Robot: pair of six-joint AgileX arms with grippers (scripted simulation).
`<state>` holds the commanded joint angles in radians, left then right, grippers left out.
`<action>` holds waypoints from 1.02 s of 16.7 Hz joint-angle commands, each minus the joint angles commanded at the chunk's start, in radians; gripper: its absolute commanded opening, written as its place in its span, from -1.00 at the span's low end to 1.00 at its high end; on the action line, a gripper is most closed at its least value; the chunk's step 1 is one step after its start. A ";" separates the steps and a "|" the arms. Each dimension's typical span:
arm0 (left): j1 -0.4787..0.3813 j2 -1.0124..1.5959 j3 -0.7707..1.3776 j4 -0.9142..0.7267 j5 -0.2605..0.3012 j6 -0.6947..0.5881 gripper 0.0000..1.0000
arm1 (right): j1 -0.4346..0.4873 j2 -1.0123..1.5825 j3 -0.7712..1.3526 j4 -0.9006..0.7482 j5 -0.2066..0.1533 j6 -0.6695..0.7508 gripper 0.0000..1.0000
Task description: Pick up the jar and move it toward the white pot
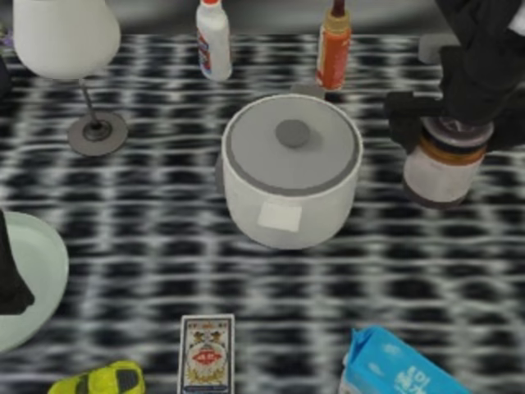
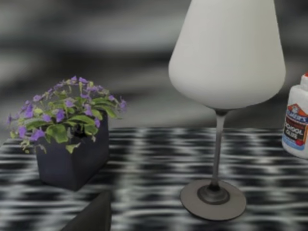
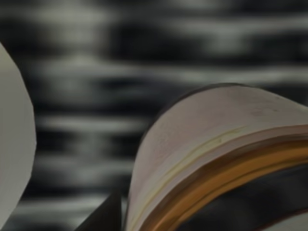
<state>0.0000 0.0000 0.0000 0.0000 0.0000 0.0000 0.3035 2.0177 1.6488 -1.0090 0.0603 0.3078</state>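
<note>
Jar [image 1: 445, 164] at table's right side, right of white pot [image 1: 289, 168] and apart from it, right gripper [image 1: 451, 123] clamped around its lid from above, left arm [image 1: 12, 275] parked at left edge, over pale plate [image 1: 37, 271], a dark finger of its gripper showing.

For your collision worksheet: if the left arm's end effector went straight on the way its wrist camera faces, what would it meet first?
Probably the white stemmed shape, which stands ahead. The flower pot sits off to one side. Depth is unclear.
</note>
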 joint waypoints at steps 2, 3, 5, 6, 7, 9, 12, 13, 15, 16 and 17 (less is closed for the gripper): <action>0.000 0.000 0.000 0.000 0.000 0.000 1.00 | 0.000 0.000 0.000 0.000 0.000 0.000 -1.00; 0.000 0.000 0.000 0.000 0.000 0.000 1.00 | -0.005 0.005 0.002 -0.002 -0.003 0.000 -1.00; 0.000 0.000 0.000 0.000 0.000 0.000 1.00 | -0.003 0.009 -0.006 0.013 -0.003 -0.001 -1.00; 0.000 0.000 0.000 0.000 0.000 0.000 1.00 | -0.002 0.015 -0.018 0.032 -0.003 -0.002 -1.00; 0.000 0.000 0.000 0.000 0.000 0.000 1.00 | -0.002 0.022 -0.033 0.056 -0.003 -0.002 -1.00; 0.000 0.000 0.000 0.000 0.000 0.000 1.00 | -0.002 0.040 -0.067 0.107 -0.001 -0.002 -1.00; 0.000 0.000 0.000 0.000 0.000 0.000 1.00 | -0.002 0.060 -0.105 0.165 0.000 -0.002 -1.00; 0.000 0.000 0.000 0.000 0.000 0.000 1.00 | -0.002 0.062 -0.108 0.171 0.000 -0.002 -1.00; 0.000 0.000 0.000 0.000 0.000 0.000 1.00 | -0.002 0.062 -0.108 0.171 0.000 -0.002 -1.00; 0.000 0.000 0.000 0.000 0.000 0.000 1.00 | -0.002 0.062 -0.108 0.171 0.000 -0.002 -1.00; 0.000 0.000 0.000 0.000 0.000 0.000 1.00 | -0.002 0.062 -0.108 0.171 0.000 -0.002 -0.85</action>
<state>0.0000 0.0000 0.0000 0.0000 0.0000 0.0000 0.3012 2.0800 1.5406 -0.8384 0.0605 0.3062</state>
